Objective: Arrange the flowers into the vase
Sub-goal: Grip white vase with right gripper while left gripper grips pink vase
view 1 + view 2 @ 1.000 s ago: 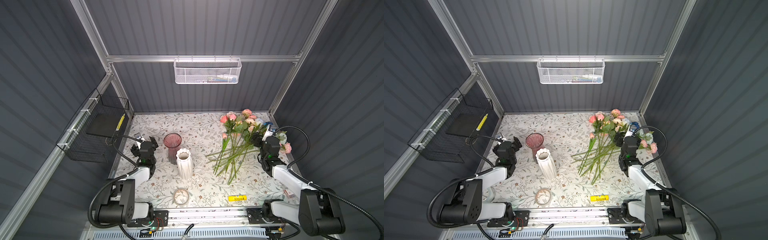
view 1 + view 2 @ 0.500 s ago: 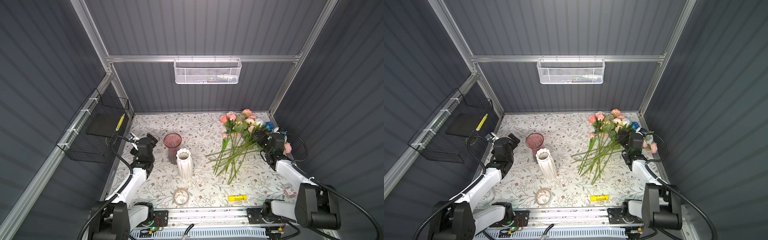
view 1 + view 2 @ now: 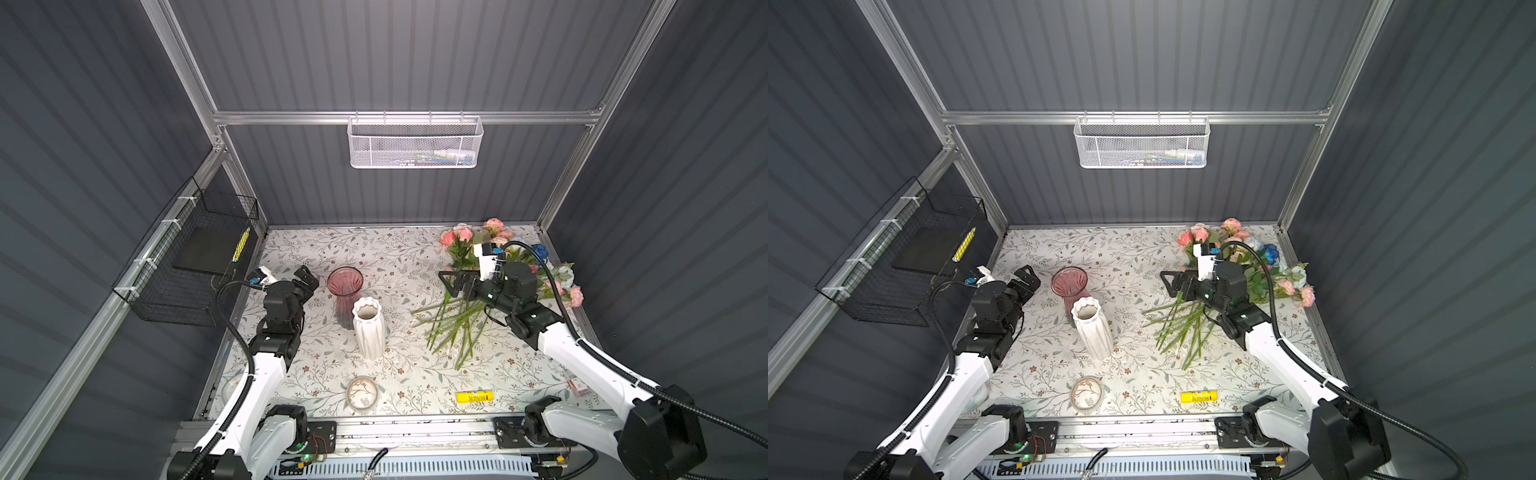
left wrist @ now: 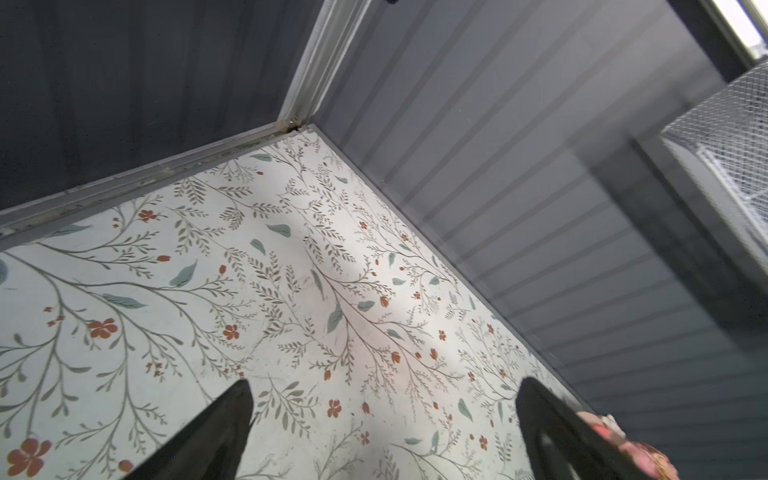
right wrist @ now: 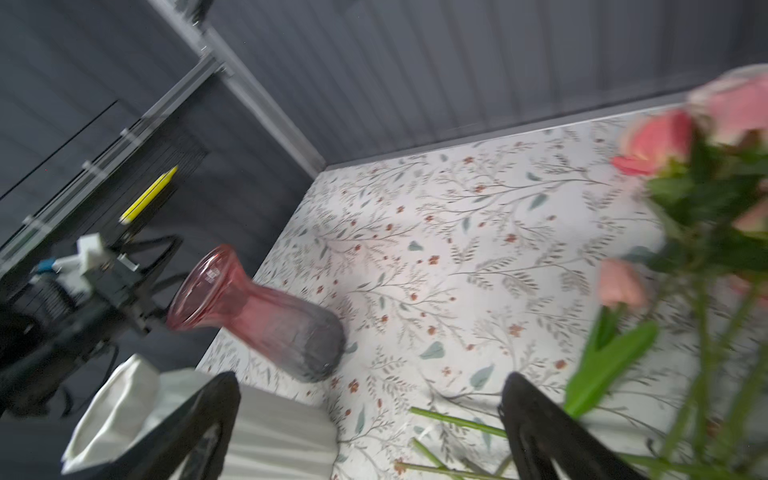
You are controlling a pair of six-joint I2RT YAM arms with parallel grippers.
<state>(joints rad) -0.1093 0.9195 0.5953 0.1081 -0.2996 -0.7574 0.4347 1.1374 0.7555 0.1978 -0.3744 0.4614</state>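
Left fingers [image 4: 216, 436] and right fingers [image 5: 540, 436] spread wide; pink, cream, blue flowers [image 3: 461, 316] lie heaped, green-stemmed.

flowers [image 5: 656, 141] blurred in right wrist view, white basket [image 3: 374, 145] contents indistinct

Open middle, crowded sides

The worktop [image 3: 395, 257] lies bare in a broad strip down the middle and along the back wall. Left of that strip the pink vase [image 3: 345, 286] and white vase [image 3: 368, 328] stand close together, just beside the left tool [image 3: 308, 277], whose jaws are spread wide on nothing. The flowers [image 3: 457, 324] fill the right rear corner, with their stems fanning toward the middle beneath the right tool [image 3: 449, 283], its jaws also spread wide. A dish [image 3: 362, 394] and a yellow tube [image 3: 476, 397] lie near the front edge, well apart. A black basket [image 3: 187, 266] hangs on the left wall.
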